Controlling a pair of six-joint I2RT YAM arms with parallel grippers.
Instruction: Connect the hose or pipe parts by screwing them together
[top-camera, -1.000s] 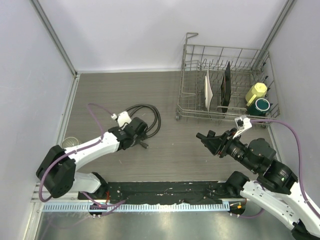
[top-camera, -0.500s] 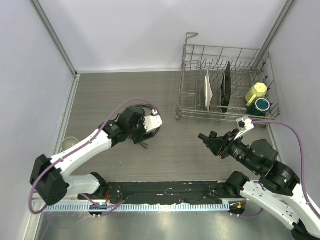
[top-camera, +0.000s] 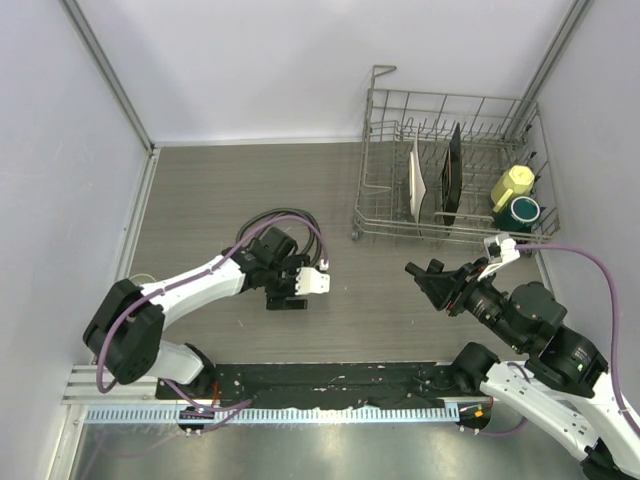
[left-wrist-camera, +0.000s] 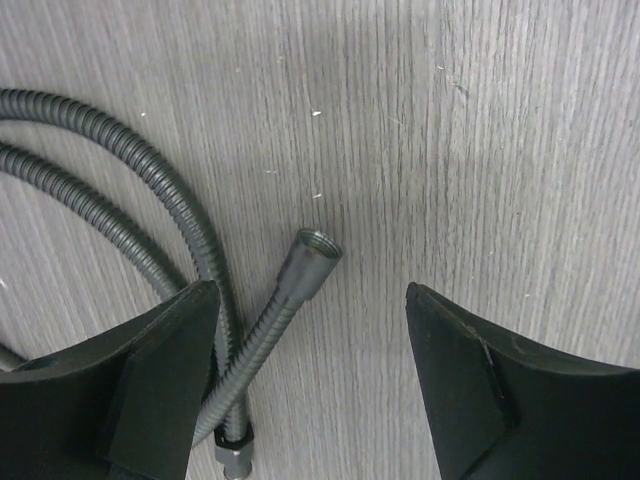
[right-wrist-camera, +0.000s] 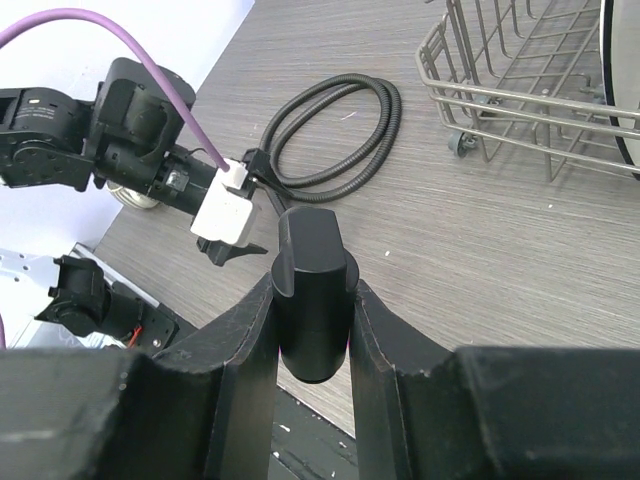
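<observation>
Down in the lower-left middle of the top view, the left gripper (top-camera: 287, 298) hangs over the grey wood-grain tabletop (top-camera: 220, 180), just below the coiled black hose (top-camera: 290, 222). In its wrist view the jaws of the left gripper (left-wrist-camera: 310, 290) are spread wide, empty, one on each side of the hose's threaded end connector (left-wrist-camera: 312, 250). The connector lies flat on the tabletop, its open mouth pointing to the upper right of the frame, with bare boards all around its tip. Two ribbed hose loops curve in from the upper left and pass under the left-hand finger (left-wrist-camera: 165, 350).

The right gripper (top-camera: 418, 272) is held above the tabletop in the lower right of the top view, well apart from the hose. Its jaws are pinching the small black fitting (right-wrist-camera: 310, 260), whose rounded end stands up between the fingers (right-wrist-camera: 250, 340).

A wire dish rack (top-camera: 445, 96) fills the upper right, its near edge just above the right gripper. Between the two grippers runs an open strip of tabletop; more open tabletop lies toward the upper left, up to the wall edges.
</observation>
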